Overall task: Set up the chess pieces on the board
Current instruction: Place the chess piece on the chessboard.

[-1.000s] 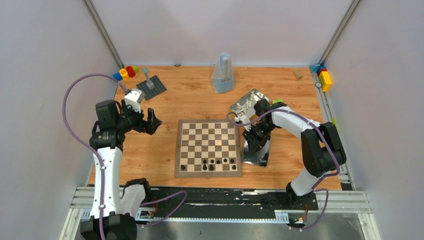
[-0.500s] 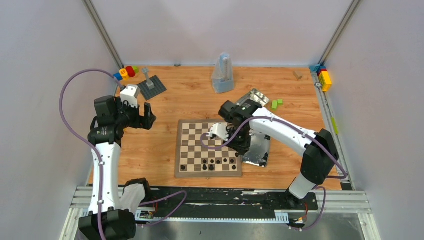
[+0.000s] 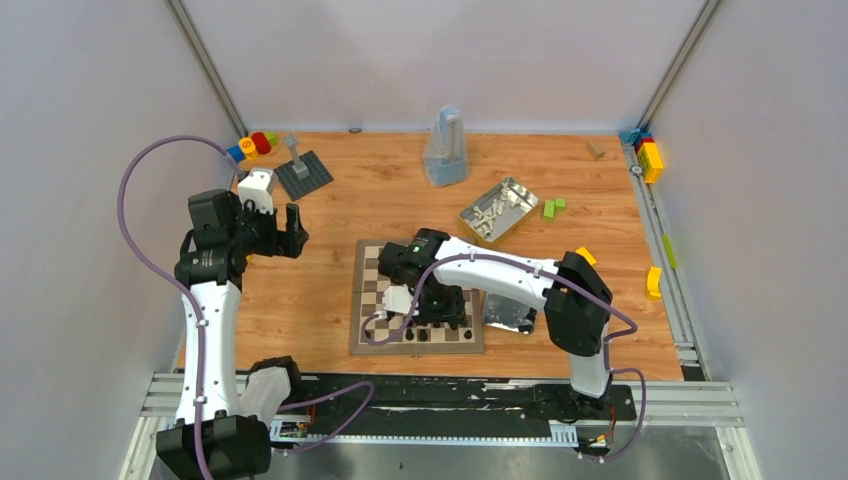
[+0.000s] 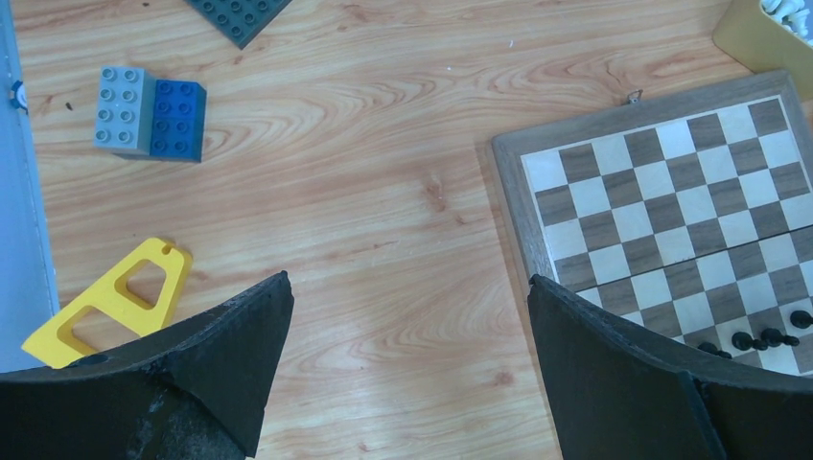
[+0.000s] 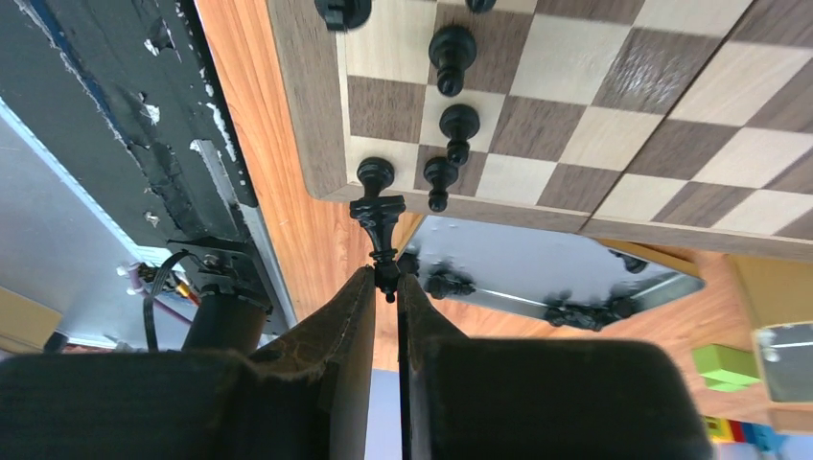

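Wood-grain table (image 3: pixel 380 195). Grey studded plate (image 3: pixel 303 174) with a post sat far left, coloured blocks (image 3: pixel 252 144) just behind it. Clear pouch (image 3: pixel 445 150) stood far centre. Green blocks (image 3: pixel 552 207) lay beside a metal tin (image 3: pixel 527 195).

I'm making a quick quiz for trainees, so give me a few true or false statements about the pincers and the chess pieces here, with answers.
1. The right pincer is shut on a black chess piece. True.
2. The left pincer grips something. False: it is open and empty, over the table beside the board.
3. The white pieces stand on the board. False: those in view lie in a metal tin.
4. Other black pieces stand by the board's near edge. True.
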Tool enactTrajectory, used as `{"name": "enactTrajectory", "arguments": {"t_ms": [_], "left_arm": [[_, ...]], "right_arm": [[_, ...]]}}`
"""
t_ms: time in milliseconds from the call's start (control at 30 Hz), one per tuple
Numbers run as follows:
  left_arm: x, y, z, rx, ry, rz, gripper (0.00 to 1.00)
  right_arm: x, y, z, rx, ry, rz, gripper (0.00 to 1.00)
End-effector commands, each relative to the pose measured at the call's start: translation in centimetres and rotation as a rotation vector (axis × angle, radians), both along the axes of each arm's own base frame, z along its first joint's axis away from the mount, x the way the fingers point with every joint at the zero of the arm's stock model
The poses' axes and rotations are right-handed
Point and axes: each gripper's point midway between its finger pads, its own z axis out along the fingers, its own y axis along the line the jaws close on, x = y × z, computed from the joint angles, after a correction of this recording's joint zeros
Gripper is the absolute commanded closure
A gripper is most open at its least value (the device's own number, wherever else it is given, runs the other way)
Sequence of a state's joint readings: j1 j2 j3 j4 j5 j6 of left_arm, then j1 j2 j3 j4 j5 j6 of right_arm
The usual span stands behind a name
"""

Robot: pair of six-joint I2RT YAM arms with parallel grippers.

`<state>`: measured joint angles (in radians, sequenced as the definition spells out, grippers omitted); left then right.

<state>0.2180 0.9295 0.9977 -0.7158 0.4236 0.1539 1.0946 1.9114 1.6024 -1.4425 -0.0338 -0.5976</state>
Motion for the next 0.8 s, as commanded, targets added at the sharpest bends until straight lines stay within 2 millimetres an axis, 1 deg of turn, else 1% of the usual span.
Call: {"name": "enactTrajectory", "arguments": {"t_ms": [0, 167, 367, 767], "left_arm": [[0.3, 0.4, 1.1, 0.0, -0.031, 0.025, 0.0], [0.4, 0.5, 1.0, 0.005, -0.031, 0.026, 0.0], [0.5, 0.5, 0.9, 0.006, -0.032, 0.022, 0.0], [0.3, 0.3, 0.7, 0.007, -0.034, 0.011, 0.0]], "right_arm": [[0.6, 1.3, 1.3, -0.018, -0.078, 0.082, 1.0], [-0.1, 2.6, 0.4, -0.047, -0.086, 0.152, 1.0], [-0.3, 3.8, -0.3, -0.069, -0.107, 0.198, 1.0], [-0.3, 4.4, -1.4, -0.121, -0.146, 0.242, 1.0]]}}
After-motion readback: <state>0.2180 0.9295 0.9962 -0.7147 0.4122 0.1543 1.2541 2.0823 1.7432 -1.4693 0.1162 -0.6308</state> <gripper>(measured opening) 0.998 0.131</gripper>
